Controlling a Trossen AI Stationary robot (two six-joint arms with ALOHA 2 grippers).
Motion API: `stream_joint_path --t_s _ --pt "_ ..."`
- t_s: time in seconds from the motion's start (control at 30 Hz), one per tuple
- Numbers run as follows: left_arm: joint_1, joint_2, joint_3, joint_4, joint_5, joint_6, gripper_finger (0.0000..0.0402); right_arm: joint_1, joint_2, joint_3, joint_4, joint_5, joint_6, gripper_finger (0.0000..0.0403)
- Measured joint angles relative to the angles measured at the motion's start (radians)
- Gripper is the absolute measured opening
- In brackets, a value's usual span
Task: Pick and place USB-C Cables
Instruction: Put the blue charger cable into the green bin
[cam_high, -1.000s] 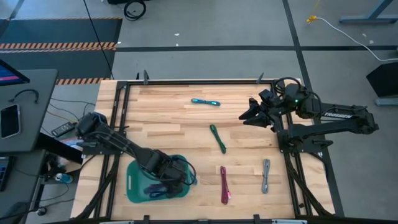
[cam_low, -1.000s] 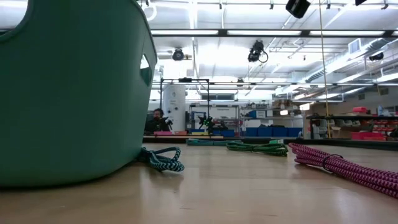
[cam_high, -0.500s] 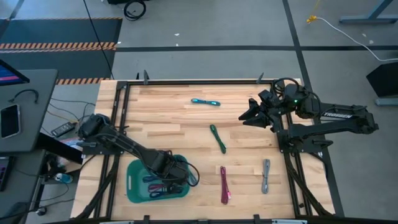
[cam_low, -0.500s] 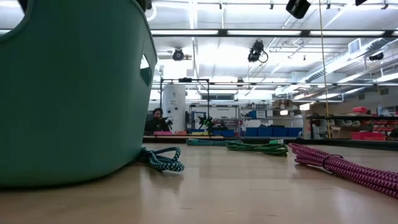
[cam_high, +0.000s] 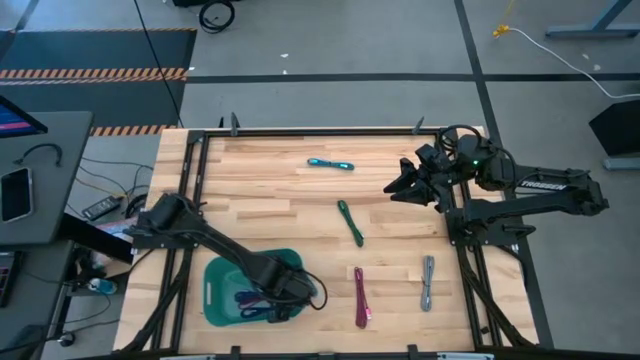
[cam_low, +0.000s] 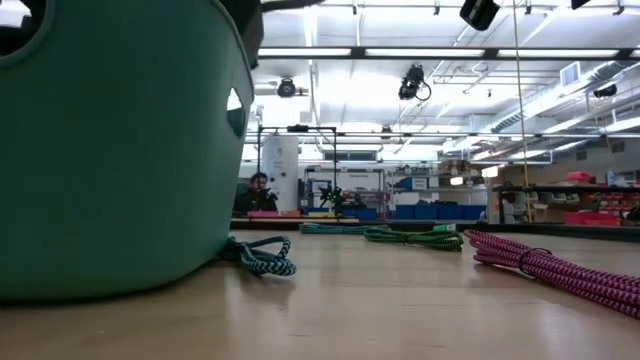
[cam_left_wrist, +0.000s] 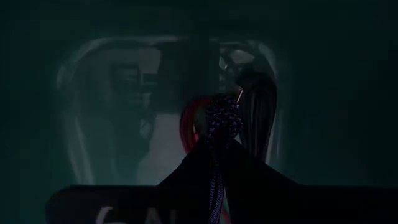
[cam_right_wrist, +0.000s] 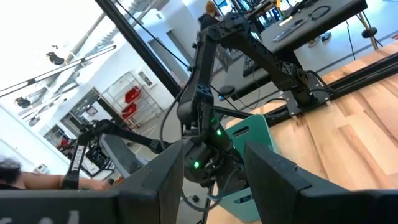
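While the left gripper (cam_high: 285, 300) reaches down into the teal bin (cam_high: 218, 285) near the tabletop's front-left corner, the overhead view shows four braided USB-C cables on the wood: a cyan cable (cam_high: 330, 164) toward the back edge, a green cable (cam_high: 350, 222) mid-table, a magenta cable (cam_high: 360, 297) and a grey cable (cam_high: 427, 282) by the front edge. The right gripper (cam_high: 400, 182) waits above the back-right area, fingers spread and empty. At table height, the bin's smooth moulded wall (cam_low: 120, 150) fills the left, a teal-and-black cable (cam_low: 262, 258) curled against its base outside, the magenta cable's woven sheath (cam_low: 540, 268) running off right. The left wrist camera, deep in the dim bin, shows the pincer clamped on a dark purple cable (cam_left_wrist: 221, 124) whose coiled end pokes beyond the fingertips. Risk: the limp bundle could snag on the fingers at release, or the arm could nudge the light bin and shift it. The right wrist camera looks across at the left arm and bin (cam_right_wrist: 252, 140).
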Motion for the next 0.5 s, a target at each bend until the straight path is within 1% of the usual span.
stream_joint_path --t_s 0.37,0.43,0.5 --pt "0.002 0.012 0.000 0.036 0.003 -0.029 0.0025 0.000 0.000 -0.001 -0.001 0.000 0.000 0.0172" --pt "0.002 0.012 0.000 0.032 0.002 -0.044 0.0048 0.000 0.000 -0.001 -0.001 0.000 0.000 0.0172" --pt "0.003 0.012 0.000 0.033 0.003 -0.052 0.0081 0.000 0.000 -0.001 -0.001 0.000 0.000 0.0172"
